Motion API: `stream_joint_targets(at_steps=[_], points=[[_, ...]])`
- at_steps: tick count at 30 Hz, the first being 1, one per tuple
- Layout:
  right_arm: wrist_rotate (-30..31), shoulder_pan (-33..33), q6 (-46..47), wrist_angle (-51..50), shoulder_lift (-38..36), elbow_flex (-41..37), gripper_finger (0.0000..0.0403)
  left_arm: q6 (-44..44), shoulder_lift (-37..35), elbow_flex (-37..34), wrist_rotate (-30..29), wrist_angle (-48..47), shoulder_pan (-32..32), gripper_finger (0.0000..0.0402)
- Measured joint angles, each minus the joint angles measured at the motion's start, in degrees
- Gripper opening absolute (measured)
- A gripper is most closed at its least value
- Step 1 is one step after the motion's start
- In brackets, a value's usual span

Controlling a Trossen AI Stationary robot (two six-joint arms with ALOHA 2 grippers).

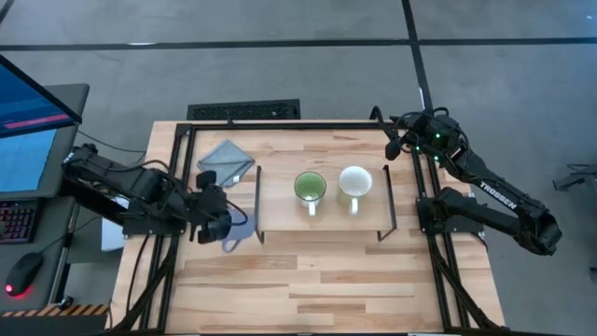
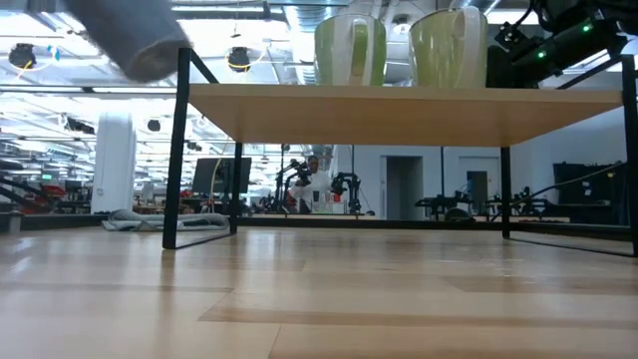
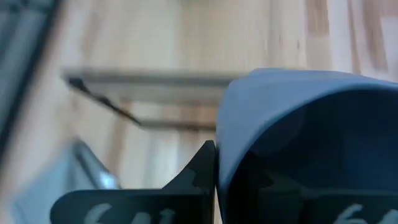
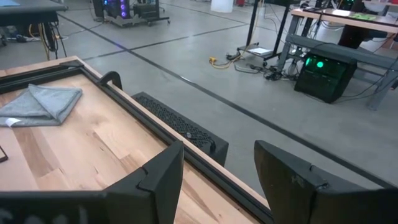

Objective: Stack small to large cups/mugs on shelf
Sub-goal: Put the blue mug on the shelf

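Just right of the left hand (image 1: 220, 227), which is clamped on the blue mug (image 3: 311, 143), stands the shelf (image 1: 280, 201) carrying the green mug (image 1: 310, 188) and cream mug (image 1: 355, 182). Beyond them the right hand (image 4: 217, 180) waits, fingers apart.

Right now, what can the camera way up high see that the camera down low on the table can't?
Only the high view shows both arms whole: the left gripper holding the blue mug beside the shelf, the right gripper waiting at the table's far right corner, and the grey cloth. Only the low view shows the shelf's underside and the room behind. Both show the green mug, the white mug and the shelf.
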Motion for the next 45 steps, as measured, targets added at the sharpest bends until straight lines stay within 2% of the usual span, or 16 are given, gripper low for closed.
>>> stream_joint_targets(at_steps=[6, 13, 18, 23, 29, 36, 41, 45], points=[[0.0, 0.0, 0.0, 0.0, 0.0, 0.0, 0.0221, 6.5, 0.0, 6.2, -8.6, 0.7, 1.0, 0.0007], [0.0, 0.0, 0.0, -0.1, 0.0, 0.0, 0.0221, 7.2, 0.8, 11.7, -9.0, 0.6, 9.4, 0.0007], [0.0, 0.0, 0.0, -0.5, 0.0, 0.0, 0.0221, 9.6, 3.3, 15.8, -1.9, -0.2, 17.4, 0.0007], [-0.1, 0.0, 0.4, -2.4, 0.0, 0.0, 0.0221, 14.1, 8.9, 21.3, 5.8, -1.2, 22.9, 0.0007], [-0.1, 0.0, 0.6, -6.0, 0.0, 0.0, 0.0221, 17.8, 17.9, 30.1, 7.9, -8.5, 25.7, 0.0007], [0.0, 0.0, 0.6, -7.7, 0.0, 0.0, 0.0221, 21.2, 27.3, 39.2, 13.5, -14.4, 27.5, 0.0007], [-0.1, 0.0, 0.6, -7.8, 0.0, 0.0, 0.0221, 21.2, 32.5, 42.9, 14.6, -19.1, 29.5, 0.0007], [-0.1, 0.0, 0.5, -8.7, 0.0, 0.0, 0.0221, 21.4, 34.9, 43.3, 16.7, -19.7, 30.8, 0.0007]])
